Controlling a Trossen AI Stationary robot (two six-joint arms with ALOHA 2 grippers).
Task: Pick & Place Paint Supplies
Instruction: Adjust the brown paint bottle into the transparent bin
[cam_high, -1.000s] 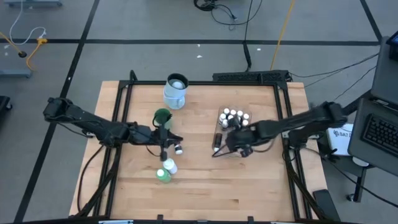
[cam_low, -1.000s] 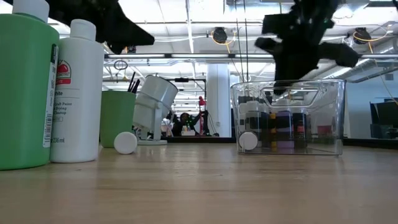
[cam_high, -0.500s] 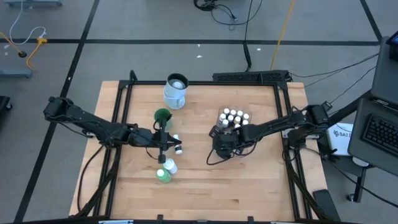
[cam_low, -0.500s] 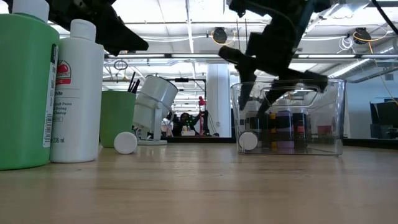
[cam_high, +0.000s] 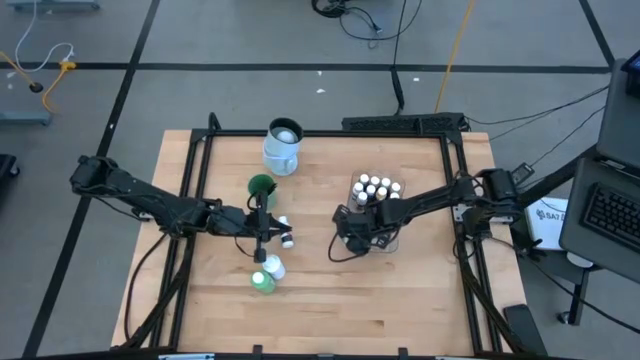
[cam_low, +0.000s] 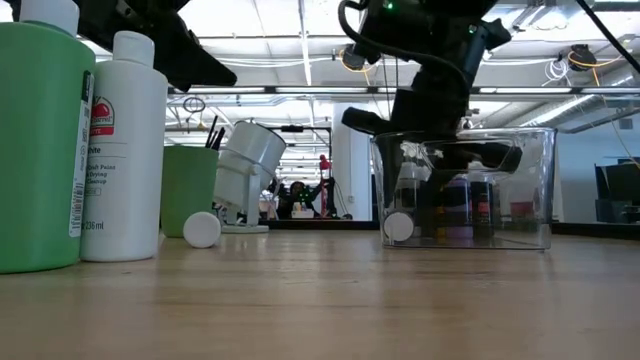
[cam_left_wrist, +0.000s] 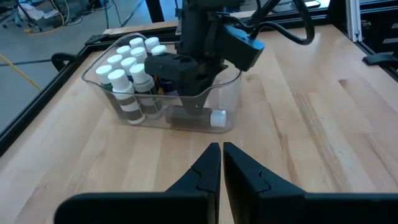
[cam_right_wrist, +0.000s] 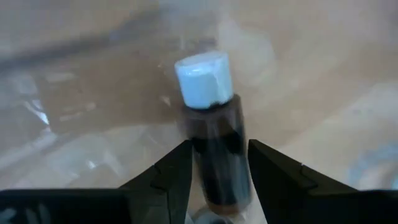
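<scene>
A clear tub (cam_high: 392, 212) stands right of the table's middle, with several white-capped small bottles (cam_left_wrist: 127, 62) upright in its far part. A dark bottle with a white cap (cam_right_wrist: 214, 143) lies on the tub's floor at the near end. My right gripper (cam_right_wrist: 217, 165) reaches down into the tub (cam_left_wrist: 155, 121), open, one finger on each side of that lying bottle; I see no touch. My left gripper (cam_left_wrist: 221, 158) hovers shut over the table's middle (cam_high: 265, 238), with nothing in it.
A white-and-blue mug (cam_high: 283, 145) is near the far edge. A green cup (cam_high: 260, 187) stands in front of it. A small bottle (cam_high: 286, 239) lies on the table by my left gripper. A green and a white larger bottle (cam_high: 264, 277) stand nearer the front edge.
My right gripper has gone toward the table's left edge and down, from above the tub's rim into the tub, tipping as it went. My left arm has kept still.
</scene>
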